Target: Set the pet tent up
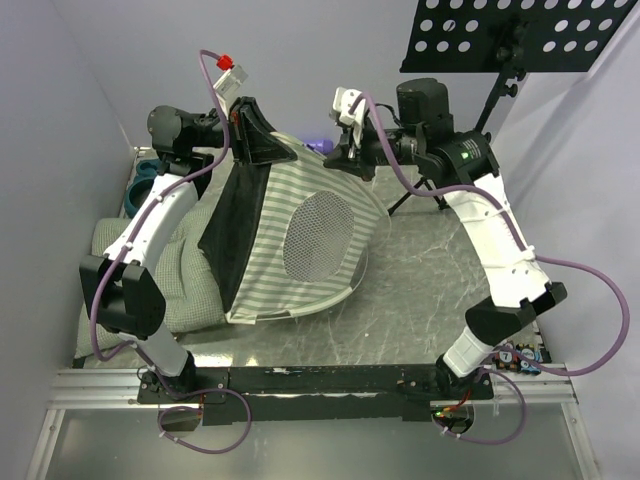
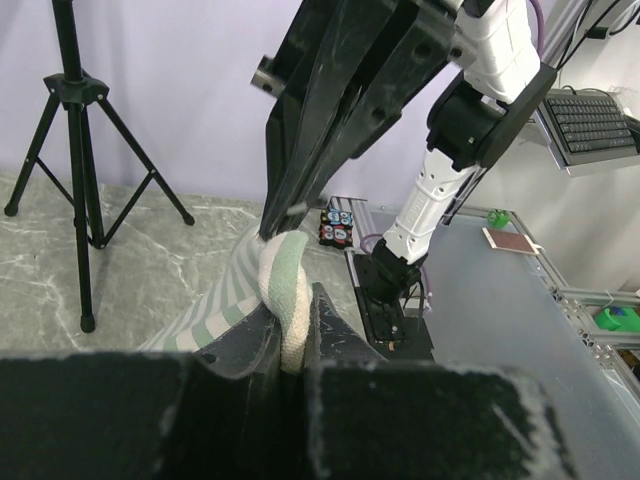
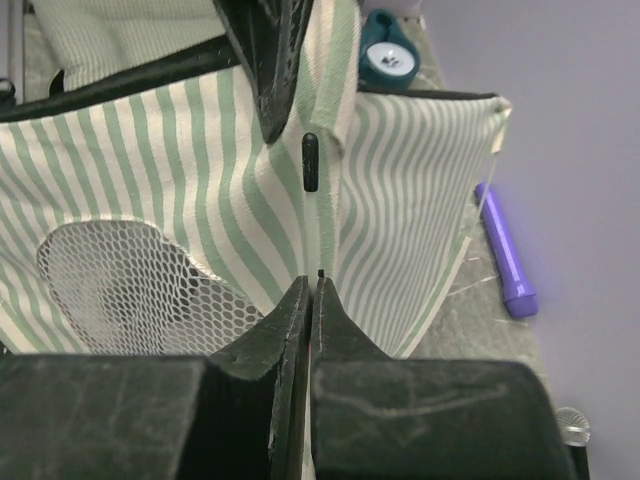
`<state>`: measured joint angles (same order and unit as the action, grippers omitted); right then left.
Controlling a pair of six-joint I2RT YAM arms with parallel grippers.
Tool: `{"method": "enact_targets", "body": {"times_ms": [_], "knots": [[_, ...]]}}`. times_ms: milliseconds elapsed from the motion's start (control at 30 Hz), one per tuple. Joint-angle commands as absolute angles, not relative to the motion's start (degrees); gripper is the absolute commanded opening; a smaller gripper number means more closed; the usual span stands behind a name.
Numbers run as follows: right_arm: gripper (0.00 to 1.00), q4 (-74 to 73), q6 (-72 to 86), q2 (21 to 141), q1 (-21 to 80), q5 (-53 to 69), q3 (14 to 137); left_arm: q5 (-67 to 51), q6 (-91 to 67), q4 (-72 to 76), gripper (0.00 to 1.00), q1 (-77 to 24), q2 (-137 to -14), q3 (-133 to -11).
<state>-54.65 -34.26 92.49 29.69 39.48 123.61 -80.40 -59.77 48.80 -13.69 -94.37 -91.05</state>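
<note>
The pet tent (image 1: 300, 240) hangs half-raised over the table, with green-and-white stripes, a round white mesh panel (image 1: 320, 235) facing up and black lining (image 1: 232, 225) on its left side. My left gripper (image 1: 258, 140) is shut on a rolled striped edge at the tent's top, which shows between its jaws in the left wrist view (image 2: 285, 300). My right gripper (image 1: 345, 155) is shut on the striped fabric seam close beside it (image 3: 316, 278). The mesh also shows in the right wrist view (image 3: 120, 280). A thin white pole (image 1: 350, 290) curves along the tent's lower edge.
A flat green-checked cushion (image 1: 185, 285) lies under the tent's left side. A teal bowl (image 1: 140, 185) sits at the back left. A purple object (image 3: 505, 250) lies behind the tent. A black tripod (image 2: 80, 150) and a perforated music stand (image 1: 520, 30) stand at the back right.
</note>
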Motion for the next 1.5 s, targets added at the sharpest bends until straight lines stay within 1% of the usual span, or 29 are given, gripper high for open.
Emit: {"method": "enact_targets", "body": {"times_ms": [0,167,600,867,1467], "knots": [[0.0,-72.5,-37.53,95.79,29.44,35.33,124.36,-74.97,-61.7,56.08,0.01,-11.6,-91.85,-97.12],[0.0,-74.09,-37.88,97.21,29.71,34.28,125.42,-75.14,-62.49,56.69,0.01,-11.51,-92.37,-98.79],[0.0,-73.82,-35.68,98.61,29.53,34.45,127.61,-77.43,-62.67,61.25,0.01,-11.6,-90.97,-95.8],[0.0,-74.0,-35.51,99.05,29.53,34.28,128.06,-78.84,-61.44,60.64,0.01,-12.92,-90.88,-95.8],[0.0,-72.77,-35.33,97.29,28.92,33.93,125.51,-81.3,-60.3,61.18,0.01,-14.06,-89.03,-93.25]]}}
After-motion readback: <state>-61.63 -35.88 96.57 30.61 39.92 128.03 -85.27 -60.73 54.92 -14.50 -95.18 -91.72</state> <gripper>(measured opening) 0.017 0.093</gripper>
